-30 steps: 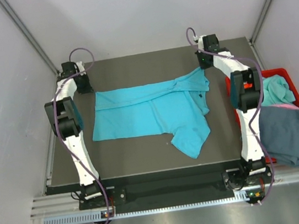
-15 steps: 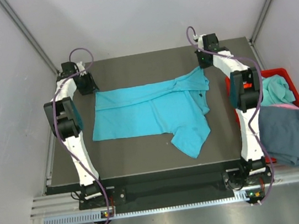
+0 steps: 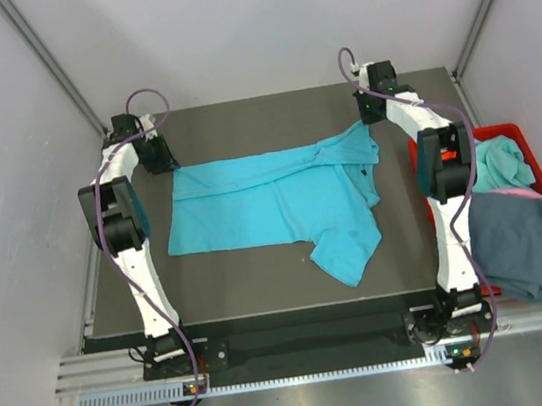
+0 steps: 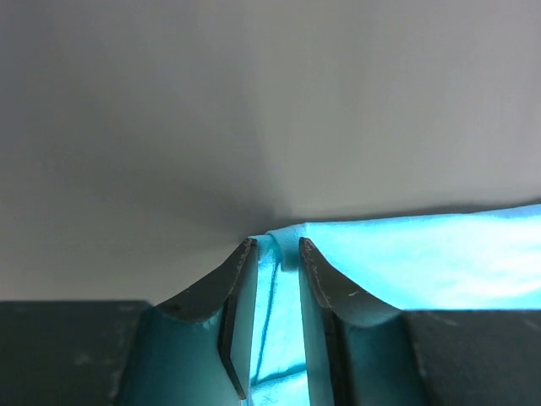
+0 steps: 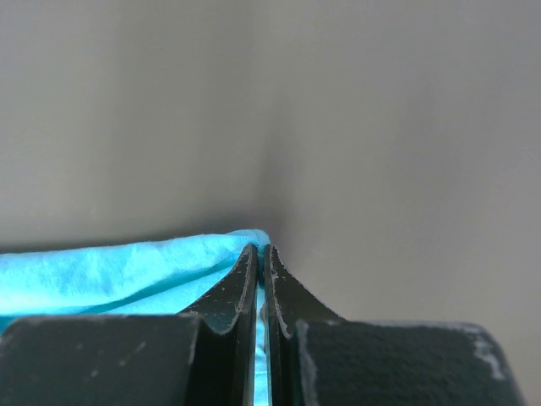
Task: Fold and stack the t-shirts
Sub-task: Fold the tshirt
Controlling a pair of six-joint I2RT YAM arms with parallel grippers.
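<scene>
The turquoise shirt (image 3: 271,203) lies flat across the middle of the frame on the dark table (image 3: 262,285). Its body stretches left, its top edge is folded over in a band, and one sleeve hangs down toward the lower centre.

At the shirt's upper left corner we see the left claw (image 3: 158,156). In its wrist view the fingers (image 4: 241,288) stand spread apart, with a strip of turquoise cloth running through the gap and the corner bunched at their tips.

At the upper right corner sits the right claw (image 3: 371,110). In its wrist view the fingers (image 5: 283,288) are pressed together, pinching a thin sliver of the shirt's edge, while the rest of the cloth trails off to the left of that frame.

Off the table's right edge stands a red bin (image 3: 518,131). A crumpled teal cloth (image 3: 503,162) lies in it. A grey shirt (image 3: 529,242) drapes over its near end, toward the lower right, and a bit of pink cloth (image 3: 517,193) shows just above the grey.
</scene>
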